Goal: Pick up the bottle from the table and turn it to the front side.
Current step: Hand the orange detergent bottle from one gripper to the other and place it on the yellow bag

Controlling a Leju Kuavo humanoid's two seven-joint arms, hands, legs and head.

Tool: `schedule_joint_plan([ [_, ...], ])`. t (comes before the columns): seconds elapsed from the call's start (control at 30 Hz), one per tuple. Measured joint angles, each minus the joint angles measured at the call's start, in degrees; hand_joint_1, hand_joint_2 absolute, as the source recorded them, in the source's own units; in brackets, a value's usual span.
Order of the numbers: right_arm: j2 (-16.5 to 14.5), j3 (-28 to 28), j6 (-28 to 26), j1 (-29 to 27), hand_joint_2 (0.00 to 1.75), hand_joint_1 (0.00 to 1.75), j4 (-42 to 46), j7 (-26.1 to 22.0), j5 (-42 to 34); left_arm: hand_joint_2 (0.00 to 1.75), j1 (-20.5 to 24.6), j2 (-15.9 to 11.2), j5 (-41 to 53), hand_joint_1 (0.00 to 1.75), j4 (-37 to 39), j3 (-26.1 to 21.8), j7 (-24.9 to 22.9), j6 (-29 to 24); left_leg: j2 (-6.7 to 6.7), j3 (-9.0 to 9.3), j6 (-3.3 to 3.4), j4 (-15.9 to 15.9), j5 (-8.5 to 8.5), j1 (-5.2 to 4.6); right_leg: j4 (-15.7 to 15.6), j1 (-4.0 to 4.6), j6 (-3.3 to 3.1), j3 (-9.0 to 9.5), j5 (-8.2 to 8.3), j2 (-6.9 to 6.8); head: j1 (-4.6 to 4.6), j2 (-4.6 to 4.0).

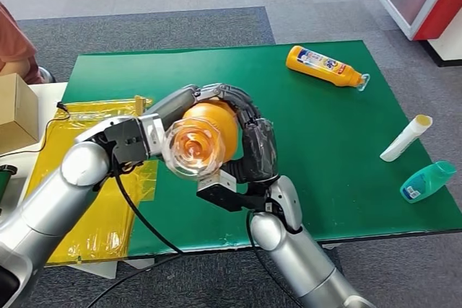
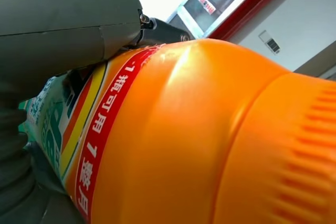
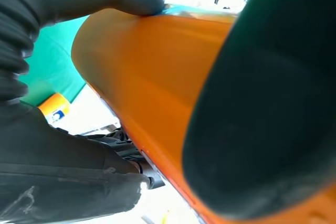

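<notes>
Here both hands (image 1: 240,131) hold the orange bottle (image 1: 215,131), cap end toward the camera.

A green desk (image 1: 327,171) fills mid-frame; an orange bottle (image 1: 325,66) lies upper right, a white tube (image 1: 406,138) and teal bottle (image 1: 427,180) at right, yellow plastic sheet (image 1: 109,200) at left

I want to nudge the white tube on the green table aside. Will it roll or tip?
The white tube stands upright on the green table, so it could tip. Its round body would probably slide or tip if pushed sideways. It looks slim and likely light, so a gentle nudge should move it.
</notes>
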State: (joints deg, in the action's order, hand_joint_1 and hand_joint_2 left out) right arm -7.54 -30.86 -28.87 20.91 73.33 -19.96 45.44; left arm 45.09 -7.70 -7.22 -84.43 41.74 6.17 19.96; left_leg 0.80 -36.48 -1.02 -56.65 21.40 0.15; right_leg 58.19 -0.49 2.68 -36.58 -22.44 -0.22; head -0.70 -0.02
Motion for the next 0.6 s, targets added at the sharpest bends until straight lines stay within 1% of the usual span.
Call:
schedule_joint_plan([
  [0.17, 0.00, 0.04, 0.40, -0.07, 1.75, 1.75, 0.00, 0.22, 0.01, 1.75, -1.04, 0.03, -0.14, 1.75, -0.13, -0.72, 0.29, -0.57, 0.00, 0.00, 0.00, 0.00, 0.00, 0.00, 0.00, 0.00, 0.00, 0.00, 0.00, 0.00, -0.01, 0.00],
  [0.2, 0.00, 0.08, 0.56, -0.08, 1.75, 1.51, 0.00, 0.27, -0.03, 1.75, -1.54, 0.04, -0.25, 1.75, -0.27, -1.02, 0.43, -0.86, 0.00, 0.00, 0.00, 0.00, 0.00, 0.00, 0.00, 0.00, 0.00, 0.00, 0.00, 0.01, -0.01, 0.00],
  [0.3, -0.01, 0.25, 1.52, -0.14, 1.75, 0.20, -0.01, 0.52, -0.74, 1.75, -3.92, 0.16, 0.21, 1.75, -1.19, -2.35, 1.23, -2.86, 0.01, 0.00, 0.00, 0.00, 0.00, 0.00, 0.00, 0.00, 0.00, -0.01, 0.00, 0.01, 0.00, 0.00],
  [0.33, -0.01, 0.28, 2.17, -0.21, 1.75, 0.00, -0.01, 0.69, -1.30, 1.75, -5.03, 0.31, 0.67, 1.75, -1.70, -2.95, 1.69, -4.07, 0.01, 0.00, 0.00, 0.00, 0.00, 0.00, 0.00, 0.00, 0.00, -0.01, 0.00, 0.01, -0.01, 0.00],
  [0.4, 0.01, 0.57, 4.65, -0.51, 1.75, 0.00, -0.02, 1.68, -3.43, 1.75, -8.19, 1.03, 1.46, 1.75, -3.55, -4.95, 3.61, -7.62, 0.02, 0.00, -0.01, 0.00, 0.02, 0.00, 0.00, 0.00, 0.00, -0.02, -0.01, 0.02, -0.01, 0.00],
  [0.47, 0.09, 1.44, 8.89, -0.99, 1.75, 0.00, -0.02, 3.41, -7.48, 1.75, -12.68, 2.25, 2.33, 1.75, -6.76, -8.11, 7.12, -12.49, 0.03, -0.01, -0.02, 0.00, 0.03, 0.00, 0.00, 0.00, 0.00, -0.03, -0.03, 0.04, 0.00, 0.00],
  [0.53, 0.20, 2.82, 13.23, -1.60, 1.75, 0.00, -0.01, 4.25, -12.80, 1.75, -17.11, 3.38, 5.27, 1.75, -10.46, -11.43, 10.84, -18.03, 0.04, -0.03, -0.02, 0.00, 0.05, 0.00, 0.00, 0.00, 0.00, -0.04, -0.05, 0.03, 0.00, 0.00],
  [0.6, 0.25, 4.20, 16.11, -2.19, 1.75, 0.00, 0.06, 4.03, -17.32, 1.75, -20.63, 3.99, 9.94, 1.75, -13.75, -14.17, 13.43, -23.39, 0.03, -0.04, -0.01, 0.00, 0.06, 0.00, -0.01, 0.00, 0.00, -0.04, -0.06, 0.03, 0.00, 0.00],
])
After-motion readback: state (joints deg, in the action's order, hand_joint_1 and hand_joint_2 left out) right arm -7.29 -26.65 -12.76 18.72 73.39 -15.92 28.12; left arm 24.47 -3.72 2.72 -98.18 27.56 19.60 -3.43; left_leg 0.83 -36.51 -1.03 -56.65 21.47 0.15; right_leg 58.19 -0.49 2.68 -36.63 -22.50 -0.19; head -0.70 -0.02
